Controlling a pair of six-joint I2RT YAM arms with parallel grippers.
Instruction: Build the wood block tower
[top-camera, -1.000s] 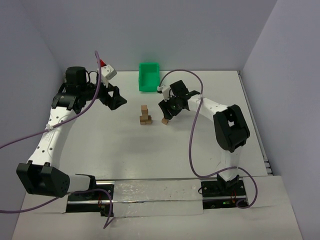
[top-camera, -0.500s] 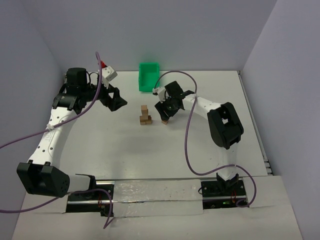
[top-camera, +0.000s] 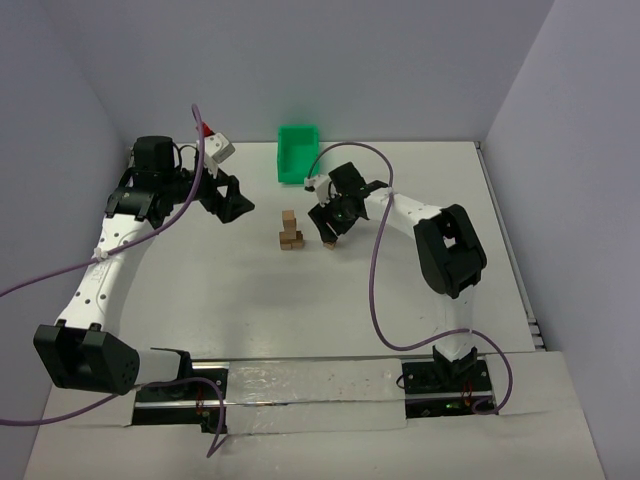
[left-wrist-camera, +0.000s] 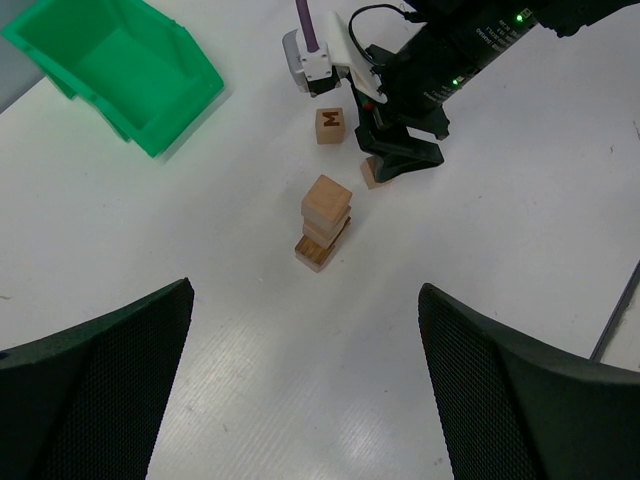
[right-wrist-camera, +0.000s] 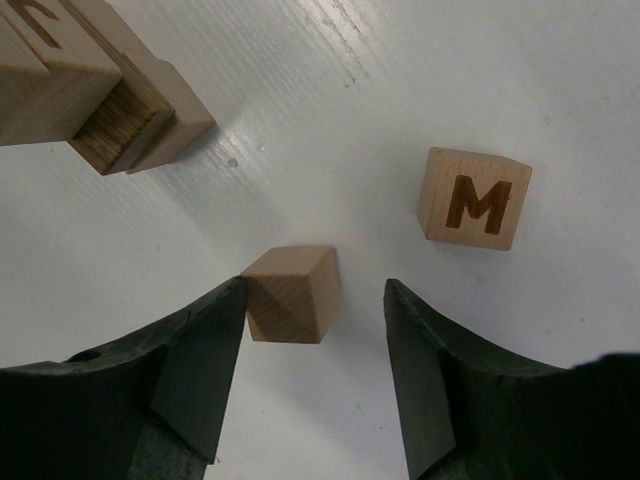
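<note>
Since a second ago the right arm has swung its elbow to the left and carried the right gripper (top-camera: 328, 235) slightly nearer the tower (top-camera: 290, 231); the left arm sits as it did. Nearest the bases, the white table (top-camera: 300, 310) is bare. Farther in, the right gripper points down at the tabletop with its jaws apart around a plain wood block (right-wrist-camera: 292, 294). The wrist view shows one finger (right-wrist-camera: 200, 350) touching the block's side, while the other stands off it with a gap. The block rests on the table, so nothing is gripped. Just to its left stands the tower, a short stack of tan cubes, the top one slightly askew. A block marked M (right-wrist-camera: 475, 198) lies beyond the plain one, apart from it. The left gripper (top-camera: 232, 200) hangs to the tower's left, wide open and empty. Farthest back, near the wall, sits the green bin (top-camera: 297, 175).
</note>
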